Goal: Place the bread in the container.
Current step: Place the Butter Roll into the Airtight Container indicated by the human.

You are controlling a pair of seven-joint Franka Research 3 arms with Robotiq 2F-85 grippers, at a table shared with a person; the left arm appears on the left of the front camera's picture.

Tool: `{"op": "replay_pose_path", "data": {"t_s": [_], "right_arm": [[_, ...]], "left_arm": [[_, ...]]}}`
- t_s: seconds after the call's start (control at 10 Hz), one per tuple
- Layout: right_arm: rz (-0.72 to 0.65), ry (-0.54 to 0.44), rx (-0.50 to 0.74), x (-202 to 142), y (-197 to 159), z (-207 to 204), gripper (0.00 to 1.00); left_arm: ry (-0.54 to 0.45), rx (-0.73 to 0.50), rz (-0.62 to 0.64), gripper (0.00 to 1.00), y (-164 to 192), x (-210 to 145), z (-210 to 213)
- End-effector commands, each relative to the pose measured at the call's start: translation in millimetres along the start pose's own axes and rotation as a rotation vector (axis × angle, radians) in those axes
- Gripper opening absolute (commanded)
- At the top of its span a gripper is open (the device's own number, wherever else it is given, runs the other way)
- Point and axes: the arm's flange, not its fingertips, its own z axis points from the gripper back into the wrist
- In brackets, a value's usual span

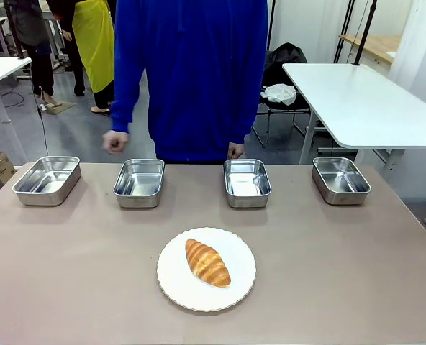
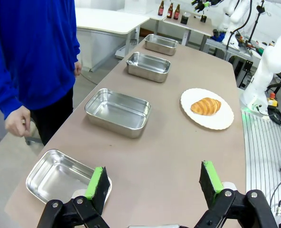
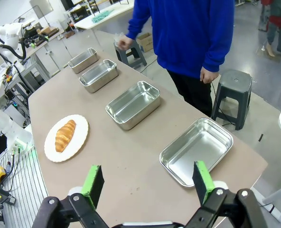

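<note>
Bread lies on a round white plate near the robot's edge of the table, about midway across. Four empty steel pans stand in a row along the far edge, well apart from one another and from the plate. Which one is meant cannot be told.

The front view takes the row square-on. A person in blue stands behind the two middle pans, hands hanging just past the far edge.

The left wrist view looks down the row from its left end. The left gripper hangs above the table, jaws spread wide and holding nothing, and one green pad overlaps a corner of the leftmost pan.

The right wrist view looks from the other end. The right gripper is likewise spread and empty, and the rightmost pan sits just ahead, close to the table's corner. A stool stands beside the person.

Bare tabletop runs between plate and pans and on both sides of the plate.
</note>
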Motion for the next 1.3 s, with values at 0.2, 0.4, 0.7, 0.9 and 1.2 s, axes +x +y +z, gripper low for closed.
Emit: {"op": "replay_pose_path", "data": {"t_s": [0.2,0.4,0.7,0.9,1.2], "right_arm": [[0.005,-0.005,0.003,1.8,1.2,0.1,1.00],[0.005,-0.005,0.003,1.8,1.2,0.1,1.00],[0.005,-0.005,0.003,1.8,1.2,0.1,1.00],[0.005,-0.005,0.003,1.8,1.2,0.1,1.00],[0.005,-0.005,0.003,1.8,1.2,0.1,1.00]], "left_arm": [[-0.004,0.000,-0.014,1.00,-2.4,1.0,1.4],[-0.004,0.000,-0.014,1.00,-2.4,1.0,1.4],[-0.004,0.000,-0.014,1.00,-2.4,1.0,1.4],[-0.004,0.000,-0.014,1.00,-2.4,1.0,1.4],[-0.004,0.000,-0.014,1.00,-2.4,1.0,1.4]]}}
